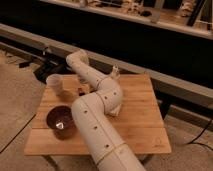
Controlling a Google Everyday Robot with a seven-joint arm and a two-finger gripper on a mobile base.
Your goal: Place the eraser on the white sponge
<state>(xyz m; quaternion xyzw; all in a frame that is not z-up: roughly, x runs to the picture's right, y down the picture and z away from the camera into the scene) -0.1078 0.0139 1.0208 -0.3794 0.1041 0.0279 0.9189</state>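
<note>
Looking down from behind a white robot arm (pixel 97 125) at a square wooden tabletop (pixel 137 125) that stands on a pale floor (pixel 20 100). The arm starts at the bottom edge as a thick tube dotted with small dark holes. It bends at a rounded joint over the middle of the tabletop and slants back and left to a second rounded joint above the rear left edge, where it turns downward.

The pincer (pixel 82 86) is at the end of that last stretch, low over the rear left part of the tabletop. It is just right of a pale translucent cup (pixel 54 83) and largely hidden behind the arm. Whether it is spread or pressed together cannot be told.

Right at the pincer is a small blur of dark and orange-brown. The tiny dark speck in it looks like the eraser (pixel 79 91), at the level of the wood and near the cup. Whether the pincer touches it cannot be told. The white sponge cannot be made out with certainty.

A dark round bowl (pixel 61 120) sits on the front left part of the tabletop, just left of the arm and apart from the cup. Behind the tabletop is a long pale ledge (pixel 180 85) with a dark wall above it.
</note>
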